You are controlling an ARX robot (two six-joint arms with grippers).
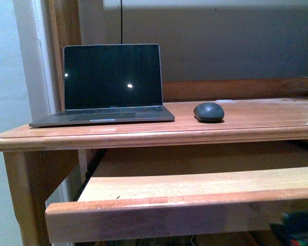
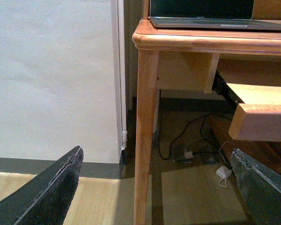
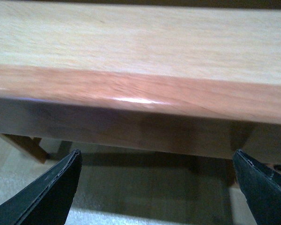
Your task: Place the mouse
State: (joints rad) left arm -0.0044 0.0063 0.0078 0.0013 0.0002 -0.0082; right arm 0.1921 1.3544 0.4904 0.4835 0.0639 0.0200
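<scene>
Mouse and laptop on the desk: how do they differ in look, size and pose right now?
The mouse is a low, rounded dome; the laptop is flat-edged and rectangular. The mouse is far smaller than the laptop. The mouse lies as one low lump, while the laptop stands open with its dark screen upright. The mouse sits to the laptop's right, apart from it. Both are dark grey and rest on the desk top, with no gripper touching them.

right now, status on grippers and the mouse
Left gripper open, empty, low beside the desk leg. Right gripper open, empty, below the pull-out shelf. Mouse on desktop right of laptop. Nothing blocking it.
</scene>
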